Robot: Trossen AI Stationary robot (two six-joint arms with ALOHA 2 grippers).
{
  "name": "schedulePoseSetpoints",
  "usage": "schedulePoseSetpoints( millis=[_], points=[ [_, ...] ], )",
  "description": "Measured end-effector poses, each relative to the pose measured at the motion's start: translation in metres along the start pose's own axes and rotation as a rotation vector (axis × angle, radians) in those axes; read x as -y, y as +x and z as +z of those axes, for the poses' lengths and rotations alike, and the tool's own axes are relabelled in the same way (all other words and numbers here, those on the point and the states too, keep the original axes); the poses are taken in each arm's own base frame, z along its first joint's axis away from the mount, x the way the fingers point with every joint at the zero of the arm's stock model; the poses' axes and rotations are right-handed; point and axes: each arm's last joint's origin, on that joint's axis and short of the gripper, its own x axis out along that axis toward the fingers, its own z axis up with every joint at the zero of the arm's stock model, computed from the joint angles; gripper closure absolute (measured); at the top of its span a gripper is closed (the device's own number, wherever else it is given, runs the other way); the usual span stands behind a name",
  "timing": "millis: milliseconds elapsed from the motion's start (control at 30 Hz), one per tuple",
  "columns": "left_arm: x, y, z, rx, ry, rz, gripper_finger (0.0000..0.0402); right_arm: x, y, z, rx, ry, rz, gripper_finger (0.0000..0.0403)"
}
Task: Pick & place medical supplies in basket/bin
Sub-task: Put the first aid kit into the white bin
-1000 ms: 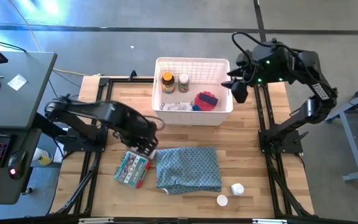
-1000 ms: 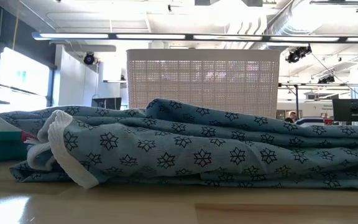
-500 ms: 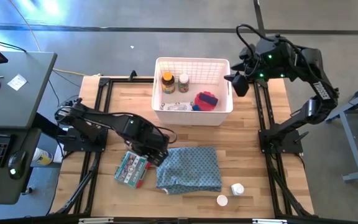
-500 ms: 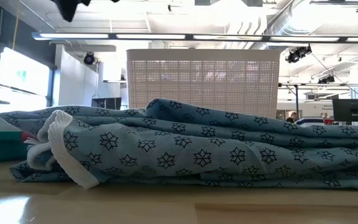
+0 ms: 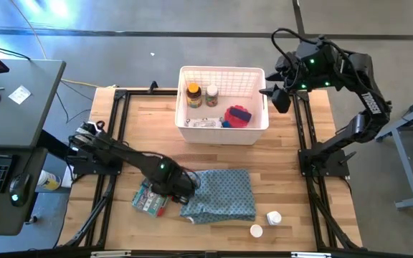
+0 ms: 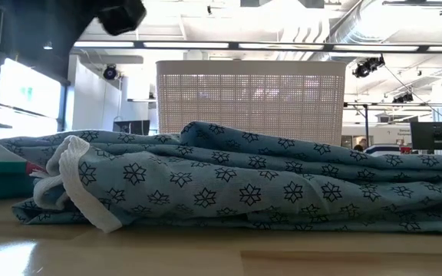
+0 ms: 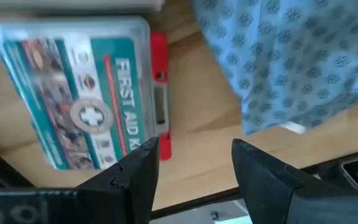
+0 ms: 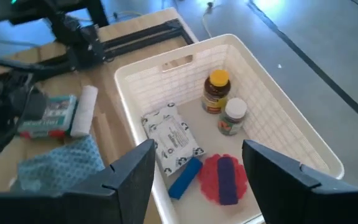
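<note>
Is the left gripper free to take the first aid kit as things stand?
Probably yes. The left gripper is open right above the first aid kit's red-latch edge, and the cloth lies beside it, not over it.

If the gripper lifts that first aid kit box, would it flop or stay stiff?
The first aid kit looks like a hard plastic case with a red latch, so probably stiff. Lying flat, it seems unlikely to roll. Its glossy lid might be slippery between the left gripper fingers.
</note>
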Motion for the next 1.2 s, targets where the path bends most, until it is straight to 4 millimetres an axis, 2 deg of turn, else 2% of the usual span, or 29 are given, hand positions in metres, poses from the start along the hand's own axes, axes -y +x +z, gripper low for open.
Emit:
schedulePoseSetpoints(
  millis=[67, 200, 400, 633, 900, 1200],
  points=[
    [0.008, 0.010, -0.004, 0.000, -0.044, -0.030, 0.0167, -0.001, -0.001, -0.001, -0.013, -0.028, 0.023, 0.0171],
    [0.014, 0.034, -0.014, 0.009, -0.109, 0.028, 0.0167, -0.002, -0.001, -0.004, -0.042, -0.061, 0.064, 0.0171],
    [0.015, 0.059, -0.021, -0.028, -0.130, 0.155, 0.0167, -0.003, -0.001, -0.007, -0.069, -0.062, 0.104, 0.0171],
    [0.022, 0.067, -0.013, 0.021, -0.136, 0.130, 0.0167, -0.003, -0.005, -0.008, -0.060, -0.063, 0.107, 0.0171],
    [0.023, 0.080, -0.010, 0.040, -0.110, 0.170, 0.0167, -0.002, -0.006, -0.008, -0.054, -0.089, 0.085, 0.0171],
    [0.021, 0.087, -0.009, 0.049, -0.094, 0.196, 0.0167, -0.001, -0.006, -0.007, -0.044, -0.109, 0.062, 0.0171]
  ],
)
